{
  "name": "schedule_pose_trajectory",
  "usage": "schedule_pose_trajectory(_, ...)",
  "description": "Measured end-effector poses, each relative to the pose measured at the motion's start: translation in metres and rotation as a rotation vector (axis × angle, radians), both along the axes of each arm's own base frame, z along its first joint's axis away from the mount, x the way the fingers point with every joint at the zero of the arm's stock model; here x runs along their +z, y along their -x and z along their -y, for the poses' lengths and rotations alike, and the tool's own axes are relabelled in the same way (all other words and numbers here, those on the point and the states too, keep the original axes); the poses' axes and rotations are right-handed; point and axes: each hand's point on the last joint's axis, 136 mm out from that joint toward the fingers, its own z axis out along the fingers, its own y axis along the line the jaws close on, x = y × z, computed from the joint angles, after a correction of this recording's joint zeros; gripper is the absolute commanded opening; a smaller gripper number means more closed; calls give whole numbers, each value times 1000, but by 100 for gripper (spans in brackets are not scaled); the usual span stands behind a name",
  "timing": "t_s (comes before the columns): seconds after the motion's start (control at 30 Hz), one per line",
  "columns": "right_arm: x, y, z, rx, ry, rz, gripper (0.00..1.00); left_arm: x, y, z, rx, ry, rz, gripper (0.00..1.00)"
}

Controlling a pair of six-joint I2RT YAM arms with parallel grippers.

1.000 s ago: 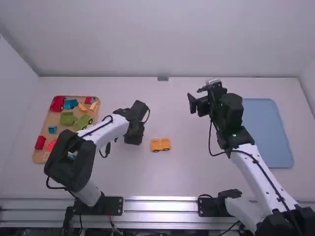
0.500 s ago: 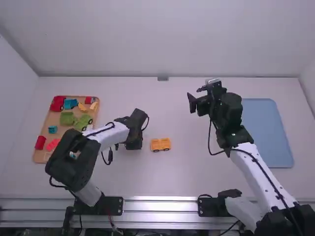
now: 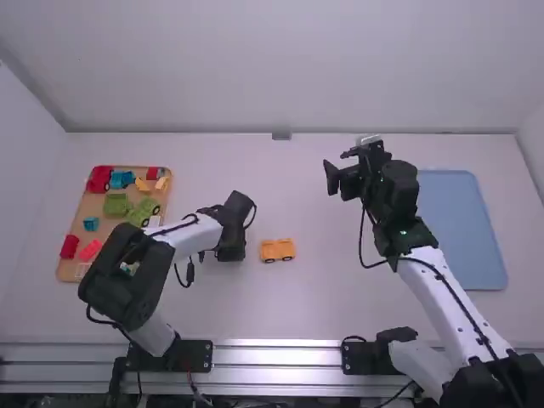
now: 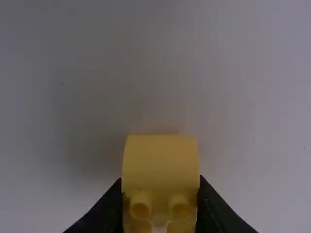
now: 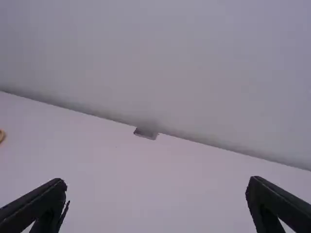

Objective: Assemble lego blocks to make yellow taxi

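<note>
Here, the left gripper (image 3: 230,254) holds one yellow block (image 4: 160,162) near one chassis (image 3: 277,249).

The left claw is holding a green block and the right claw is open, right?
Not quite: the block in the left claw is yellow, not green, as the left wrist view shows. The right claw is open.

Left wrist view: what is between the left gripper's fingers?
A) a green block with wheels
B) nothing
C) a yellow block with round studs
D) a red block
C: the yellow plastic block with round studs sits between the two black fingers of the left gripper, which press on its sides.
</note>
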Motion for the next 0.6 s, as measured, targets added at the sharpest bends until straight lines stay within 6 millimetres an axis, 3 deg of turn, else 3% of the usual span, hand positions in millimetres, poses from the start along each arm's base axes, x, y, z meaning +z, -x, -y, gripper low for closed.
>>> schedule_pose_trajectory(0.03, 0, 0, 0, 0, -1, 0, 99, -1, 0, 0, -1, -1, 1, 100)
schedule_pose_trajectory(0.43, 0, 0, 0, 3, 1, 0, 99, 0, -2, 1, -83, 5, 10, 99)
schedule_pose_trajectory(0.57, 0, 0, 0, 1, -2, -1, 99, 17, -3, -1, -173, -24, -30, 99)
schedule_pose_trajectory(0.6, 0, 0, 0, 2, 0, 0, 99, 29, -6, -1, -213, -39, -30, 99)
